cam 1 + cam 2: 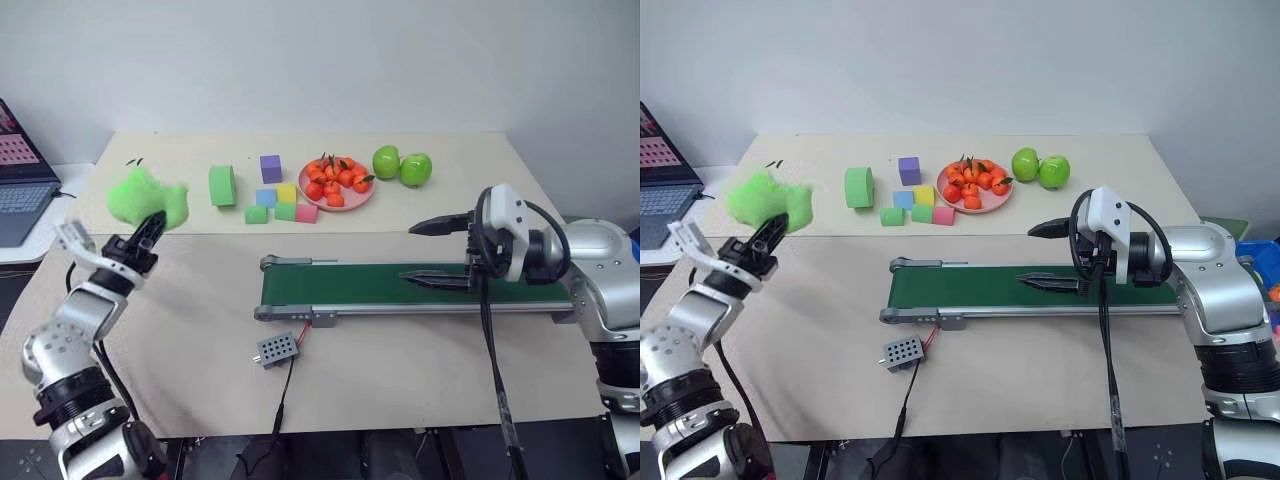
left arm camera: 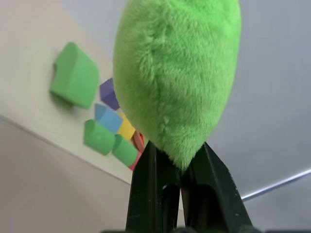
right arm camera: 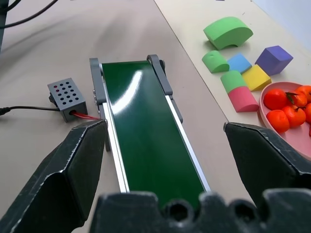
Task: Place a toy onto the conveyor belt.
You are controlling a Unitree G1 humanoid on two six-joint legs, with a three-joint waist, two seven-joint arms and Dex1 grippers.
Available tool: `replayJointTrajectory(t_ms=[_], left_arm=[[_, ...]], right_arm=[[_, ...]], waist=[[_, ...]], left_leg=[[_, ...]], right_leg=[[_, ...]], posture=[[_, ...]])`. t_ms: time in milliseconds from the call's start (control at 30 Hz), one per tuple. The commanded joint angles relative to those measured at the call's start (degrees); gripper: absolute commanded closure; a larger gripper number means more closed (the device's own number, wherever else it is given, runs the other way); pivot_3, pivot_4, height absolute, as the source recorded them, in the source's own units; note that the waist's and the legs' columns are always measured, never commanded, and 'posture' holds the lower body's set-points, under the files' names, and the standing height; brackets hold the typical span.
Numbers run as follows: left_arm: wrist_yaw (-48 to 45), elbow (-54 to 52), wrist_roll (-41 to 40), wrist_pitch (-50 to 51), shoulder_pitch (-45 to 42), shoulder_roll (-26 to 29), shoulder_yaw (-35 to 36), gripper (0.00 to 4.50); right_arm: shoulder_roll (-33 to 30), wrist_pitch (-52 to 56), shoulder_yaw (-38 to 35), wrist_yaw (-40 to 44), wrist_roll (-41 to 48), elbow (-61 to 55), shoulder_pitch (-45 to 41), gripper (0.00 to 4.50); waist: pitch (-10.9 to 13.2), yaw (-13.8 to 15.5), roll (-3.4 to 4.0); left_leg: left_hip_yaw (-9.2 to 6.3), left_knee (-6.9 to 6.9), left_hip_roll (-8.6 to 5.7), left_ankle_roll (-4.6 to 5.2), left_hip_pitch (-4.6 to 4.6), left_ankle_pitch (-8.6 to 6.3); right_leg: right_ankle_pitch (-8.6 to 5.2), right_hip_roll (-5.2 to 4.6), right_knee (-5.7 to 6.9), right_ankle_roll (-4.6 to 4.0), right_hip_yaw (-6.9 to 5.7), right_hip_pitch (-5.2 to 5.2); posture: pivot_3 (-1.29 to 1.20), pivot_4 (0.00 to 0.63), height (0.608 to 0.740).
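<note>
The toy (image 1: 145,197), a fuzzy lime-green plush, hangs in the air over the table's left end, pinched at its lower tip by my left gripper (image 1: 152,228), which is shut on it. In the left wrist view the plush toy (image 2: 180,73) bulges above the two black fingers (image 2: 146,189) clamped on it. The conveyor belt (image 1: 400,284), dark green in a grey frame, lies across the middle of the table, to the right of the toy. My right gripper (image 1: 425,254) hovers open over the belt's right half, its fingers wide apart with nothing between them above the belt (image 3: 146,131).
Along the back stand a green foam block (image 1: 222,185), small coloured foam blocks (image 1: 279,203), a pink plate (image 1: 330,206) of oranges and two green apples (image 1: 402,166). A grey control box (image 1: 276,349) with a cable lies before the belt. A laptop (image 1: 20,180) sits far left.
</note>
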Motion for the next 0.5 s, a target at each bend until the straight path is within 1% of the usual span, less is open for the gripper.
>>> replayJointTrajectory(t_ms=[33, 100, 167, 200, 300, 367, 467, 500], left_arm=[[-7.34, -9.87, 24.27, -20.56, -1.21, 7.28, -19.22, 4.48], [-8.66, -10.88, 28.86, -25.71, -1.05, 7.92, -22.95, 4.48], [-10.86, -12.04, 38.36, -35.1, -0.13, 10.68, -29.48, 4.48], [-12.12, -12.47, 44.74, -42.01, 0.21, 12.72, -33.26, 4.48], [-12.38, -11.53, 58.38, -57.48, -0.08, 16.79, -39.55, 4.48], [-11.52, -9.88, 65.17, -66.06, -0.19, 19.01, -42.2, 4.48], [-6.78, -6.9, 75.94, -78.16, 0.32, 21.63, -44.66, 4.48], [-5.27, -6.03, 78.4, -81.16, 0.34, 21.97, -45.03, 4.48]], right_arm=[[0.12, -0.35, -1.54, -0.89, 0.42, -1.41, 0.15, 0.0], [0.44, -0.38, -1.39, -1.17, 0.36, -1.36, 0.16, 0.0], [0.69, -0.39, -1.52, -1.54, 0.41, -1.51, 0.43, 0.0], [0.68, -0.38, -1.72, -1.73, 0.48, -1.74, 0.73, 0.0], [0.45, -0.06, -2.36, -2.28, 0.84, -2.41, 1.44, 0.0], [0.22, 0.12, -2.74, -2.6, 1.04, -2.78, 1.89, 0.0], [-0.16, 0.19, -3.36, -3.06, 1.19, -3.27, 2.84, 0.0], [-0.18, 0.28, -3.51, -3.23, 1.2, -3.48, 3.04, 0.0]], waist=[[0.05, 0.03, -0.08], [0.04, 0.03, -0.07], [0.03, -0.06, -0.06], [0.04, -0.1, -0.06], [0.05, -0.1, -0.05], [0.06, -0.04, -0.04], [0.06, 0.06, -0.04], [0.06, 0.1, -0.03]], left_leg=[[0.02, 0.0, 0.0, 0.0, -0.01, 0.0], [0.12, -0.05, -0.02, -0.04, -0.02, 0.02], [0.14, -0.06, -0.01, 0.0, -0.02, 0.0], [0.15, -0.08, -0.01, 0.01, -0.03, -0.01], [0.17, -0.13, 0.02, 0.08, -0.07, -0.05], [0.19, -0.14, 0.02, 0.15, -0.1, -0.08], [0.19, -0.14, 0.03, 0.46, -0.09, -0.26], [0.18, -0.13, 0.03, 0.5, -0.08, -0.28]], right_leg=[[0.0, 0.0, 0.0, 0.0, 0.0, 0.0], [0.01, 0.01, -0.01, -0.01, 0.0, 0.02], [0.02, 0.01, -0.01, 0.01, 0.04, 0.03], [0.02, 0.01, -0.02, 0.01, 0.04, 0.02], [0.02, 0.02, -0.05, 0.02, 0.02, -0.03], [0.02, 0.02, -0.07, 0.02, 0.02, -0.06], [0.02, 0.02, -0.06, 0.02, 0.02, -0.05], [0.02, 0.02, -0.06, 0.02, 0.01, -0.05]], posture=[[0.0, 0.15, 0.738], [0.0, 0.15, 0.738], [0.0, 0.15, 0.738], [0.0, 0.15, 0.738], [0.0, 0.15, 0.738], [0.0, 0.15, 0.738], [0.0, 0.15, 0.738], [0.0, 0.15, 0.738]])
